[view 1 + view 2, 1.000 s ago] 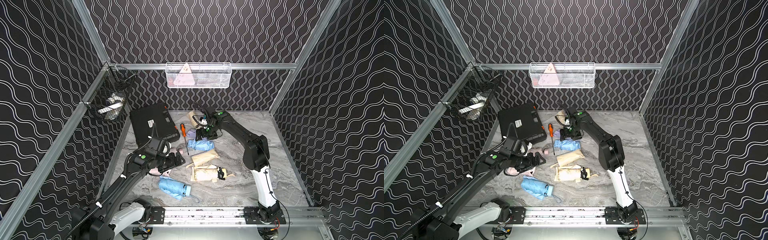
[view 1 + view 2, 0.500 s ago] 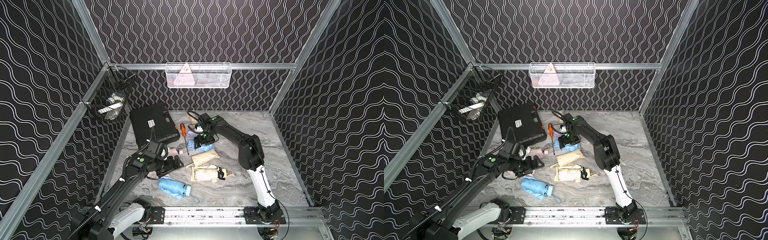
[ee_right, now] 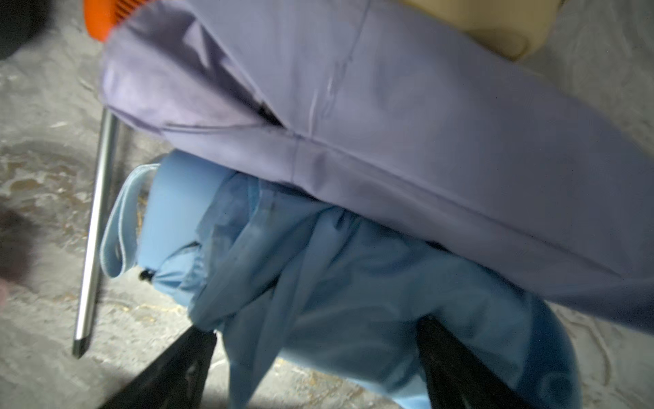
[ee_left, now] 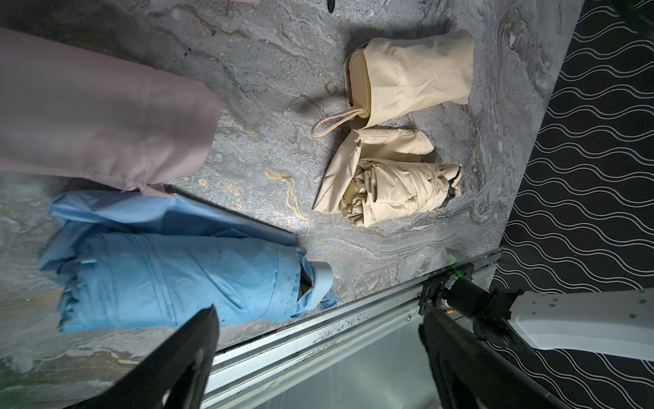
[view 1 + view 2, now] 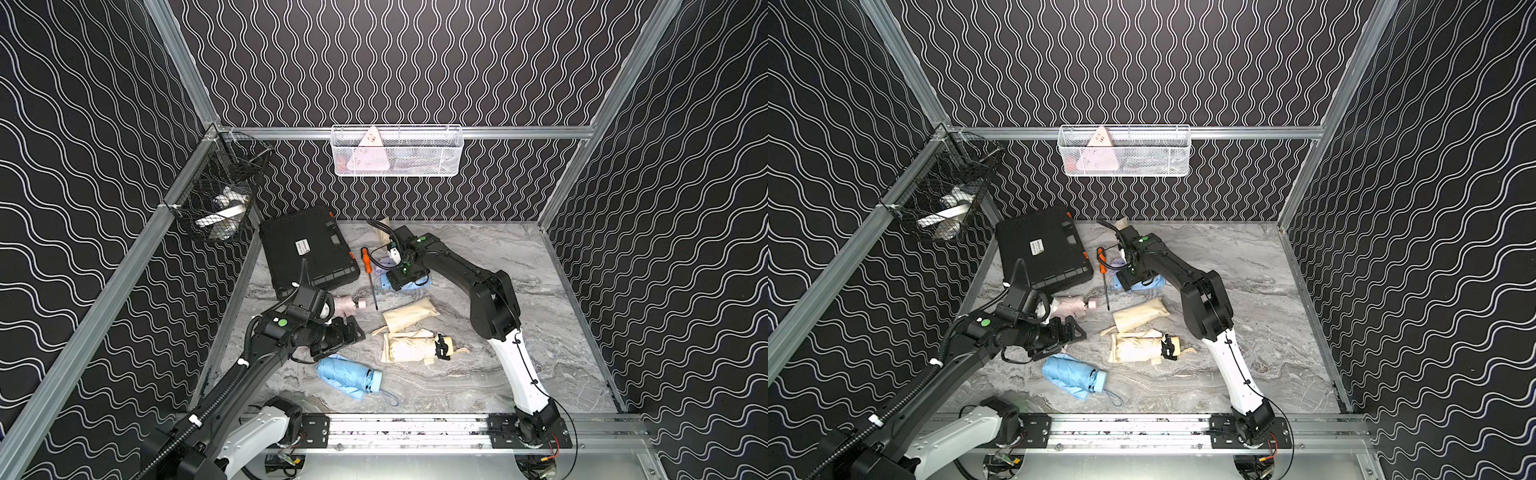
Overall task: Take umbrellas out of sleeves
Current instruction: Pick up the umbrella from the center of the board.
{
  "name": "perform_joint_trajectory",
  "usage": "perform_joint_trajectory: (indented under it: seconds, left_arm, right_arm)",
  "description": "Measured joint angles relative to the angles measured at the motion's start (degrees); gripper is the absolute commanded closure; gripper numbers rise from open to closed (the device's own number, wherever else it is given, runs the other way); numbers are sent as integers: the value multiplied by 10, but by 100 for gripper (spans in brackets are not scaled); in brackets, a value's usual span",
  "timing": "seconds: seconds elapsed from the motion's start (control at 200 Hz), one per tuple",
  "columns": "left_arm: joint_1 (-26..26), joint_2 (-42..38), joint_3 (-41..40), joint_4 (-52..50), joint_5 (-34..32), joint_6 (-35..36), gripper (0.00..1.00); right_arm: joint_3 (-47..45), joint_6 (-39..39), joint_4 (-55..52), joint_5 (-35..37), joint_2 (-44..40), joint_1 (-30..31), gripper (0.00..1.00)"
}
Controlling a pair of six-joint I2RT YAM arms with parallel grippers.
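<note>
Right gripper (image 3: 315, 329) jaws apart, straddling a light blue umbrella (image 3: 354, 276) with the lilac sleeve (image 3: 424, 124) partly across it, beside the screwdriver (image 3: 99, 212), mid-rear of desk (image 5: 457, 395); left gripper (image 4: 316, 315) spread wide, empty, near second light blue umbrella (image 4: 159, 276) by front edge.

Black wavy-lined walls (image 5: 395, 62) enclose grey marbled floor (image 5: 457, 388).
</note>
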Motion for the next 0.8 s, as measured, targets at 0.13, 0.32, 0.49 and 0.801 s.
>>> perform_joint_trajectory:
  seconds: [0.13, 0.32, 0.49, 0.801]
  left_arm:
    - [0, -2, -6, -1, 0, -3, 5]
    - [0, -13, -15, 6, 0, -16, 5]
    - [2, -21, -43, 26, 6, -33, 5]
    - [2, -46, -45, 28, 10, -45, 5]
  right_arm:
    - [22, 5, 2, -3, 12, -4, 11]
    - [14, 87, -48, -167, -34, -9, 11]
    - [-25, 131, -57, -241, -125, -6, 10]
    - [5, 86, -87, -134, -43, 0, 9]
